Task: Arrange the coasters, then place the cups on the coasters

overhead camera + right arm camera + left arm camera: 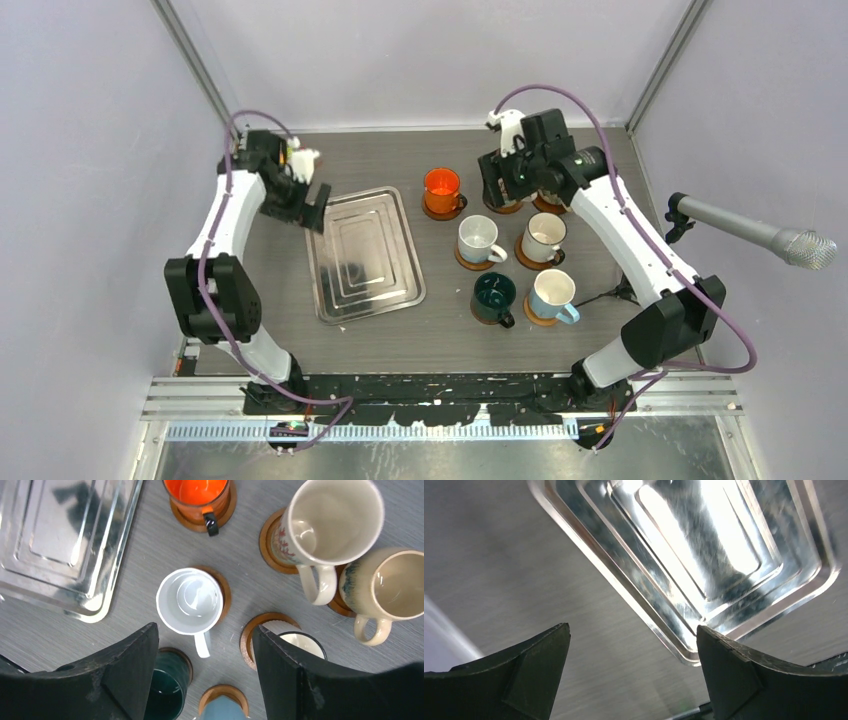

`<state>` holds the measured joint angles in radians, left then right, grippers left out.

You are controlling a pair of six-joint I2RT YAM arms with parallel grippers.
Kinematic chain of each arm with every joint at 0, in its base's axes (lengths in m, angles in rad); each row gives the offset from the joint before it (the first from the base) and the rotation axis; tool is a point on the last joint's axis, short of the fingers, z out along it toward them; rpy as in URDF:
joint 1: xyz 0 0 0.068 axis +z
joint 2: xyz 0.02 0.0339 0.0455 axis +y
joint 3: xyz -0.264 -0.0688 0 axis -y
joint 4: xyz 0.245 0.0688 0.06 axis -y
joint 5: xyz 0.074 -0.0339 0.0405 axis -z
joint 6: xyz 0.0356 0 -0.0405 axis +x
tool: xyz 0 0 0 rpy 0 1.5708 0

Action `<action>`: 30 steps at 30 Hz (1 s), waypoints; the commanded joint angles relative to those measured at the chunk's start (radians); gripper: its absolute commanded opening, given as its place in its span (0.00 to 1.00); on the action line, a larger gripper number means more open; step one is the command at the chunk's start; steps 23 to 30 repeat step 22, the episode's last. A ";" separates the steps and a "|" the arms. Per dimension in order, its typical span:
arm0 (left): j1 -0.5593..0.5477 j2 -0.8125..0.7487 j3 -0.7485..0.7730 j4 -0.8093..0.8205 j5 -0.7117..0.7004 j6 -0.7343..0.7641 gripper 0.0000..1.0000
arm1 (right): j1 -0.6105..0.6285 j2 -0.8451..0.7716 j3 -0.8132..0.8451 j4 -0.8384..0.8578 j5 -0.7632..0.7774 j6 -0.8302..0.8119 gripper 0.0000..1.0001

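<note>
Seven handled ceramic mugs (190, 600) sit on round brown coasters (250, 635), right of centre; task seems finished. Left gripper (633, 630) and right gripper (205, 630) have jaws apart, empty.

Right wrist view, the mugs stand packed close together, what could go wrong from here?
The open right claw hangs over the cluster; pulling away, it could clip the cream mug or the beige mug, which stand nearly touching, and knock one off its coaster. The open left claw hovers by a corner of the tray and could nudge it towards the orange mug.
</note>
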<state>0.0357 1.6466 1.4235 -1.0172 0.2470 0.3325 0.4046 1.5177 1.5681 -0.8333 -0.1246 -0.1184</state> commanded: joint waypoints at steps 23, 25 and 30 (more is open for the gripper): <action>0.049 -0.057 0.357 -0.070 0.037 -0.303 1.00 | -0.262 -0.109 -0.041 0.096 -0.101 0.193 0.81; 0.049 -0.057 0.357 -0.070 0.037 -0.303 1.00 | -0.262 -0.109 -0.041 0.096 -0.101 0.193 0.81; 0.049 -0.057 0.357 -0.070 0.037 -0.303 1.00 | -0.262 -0.109 -0.041 0.096 -0.101 0.193 0.81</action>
